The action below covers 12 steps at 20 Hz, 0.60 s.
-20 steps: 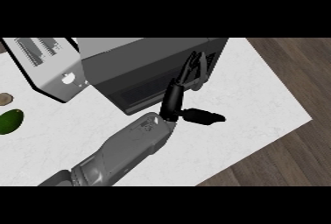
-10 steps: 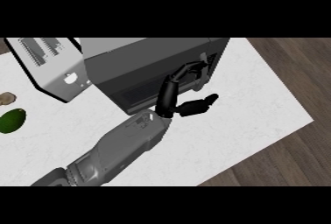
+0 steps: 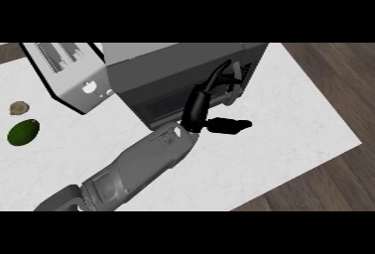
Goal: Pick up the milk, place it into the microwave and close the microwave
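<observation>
Since half a second ago my thumb has dropped level and points right, away from the box. My left hand [image 3: 196,111] holds nothing: its fingers [image 3: 212,84] are only lightly bent, reaching up the right end of the dark front [image 3: 157,106] of the microwave [image 3: 176,62] and seemingly touching it. I judge I am set there because that end looks like the door's free edge, where a push would shut it. The milk shows nowhere; I take it to be inside already, though I cannot confirm it. A light toaster [image 3: 70,74] stands at the microwave's left, and a green fruit [image 3: 23,133] lies well apart on the counter [image 3: 293,119].
</observation>
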Each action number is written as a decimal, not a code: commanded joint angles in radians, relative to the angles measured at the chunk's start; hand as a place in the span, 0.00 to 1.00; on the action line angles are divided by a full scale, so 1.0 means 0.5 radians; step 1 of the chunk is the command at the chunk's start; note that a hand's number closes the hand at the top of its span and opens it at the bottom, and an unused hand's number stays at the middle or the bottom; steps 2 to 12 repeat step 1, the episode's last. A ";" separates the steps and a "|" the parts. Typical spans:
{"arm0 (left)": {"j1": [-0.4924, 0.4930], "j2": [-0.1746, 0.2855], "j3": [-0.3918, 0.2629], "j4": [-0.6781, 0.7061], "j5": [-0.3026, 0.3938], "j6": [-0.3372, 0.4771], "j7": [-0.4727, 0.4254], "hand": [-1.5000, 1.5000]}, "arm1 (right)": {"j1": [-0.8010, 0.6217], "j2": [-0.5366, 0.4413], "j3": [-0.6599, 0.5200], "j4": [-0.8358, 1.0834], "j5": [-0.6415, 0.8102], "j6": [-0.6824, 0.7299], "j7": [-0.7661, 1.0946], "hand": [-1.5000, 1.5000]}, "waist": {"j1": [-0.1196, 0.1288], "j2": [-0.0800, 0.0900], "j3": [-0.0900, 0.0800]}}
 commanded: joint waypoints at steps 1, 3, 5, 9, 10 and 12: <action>-0.114 0.120 0.023 0.356 -0.008 0.128 0.223 0.00 | 0.006 -0.011 -0.015 -0.013 -0.015 -0.015 0.011 0.00 | 0.038 0.030 0.005; -0.114 0.120 0.023 0.356 -0.008 0.128 0.223 0.00 | 0.006 -0.011 -0.015 -0.013 -0.015 -0.015 0.011 0.00 | 0.038 0.030 0.005; -0.114 0.120 0.023 0.356 -0.008 0.128 0.223 0.00 | 0.006 -0.011 -0.015 -0.013 -0.015 -0.015 0.011 0.00 | 0.038 0.030 0.005; -0.114 0.120 0.023 0.356 -0.008 0.128 0.223 0.00 | 0.006 -0.011 -0.015 -0.013 -0.015 -0.015 0.011 0.00 | 0.038 0.030 0.005; -0.114 0.120 0.023 0.356 -0.008 0.128 0.223 0.00 | 0.006 -0.011 -0.015 -0.013 -0.015 -0.015 0.011 0.00 | 0.038 0.030 0.005; -0.114 0.120 0.023 0.356 -0.008 0.128 0.223 0.00 | 0.006 -0.011 -0.015 -0.013 -0.015 -0.015 0.011 0.00 | 0.038 0.030 0.005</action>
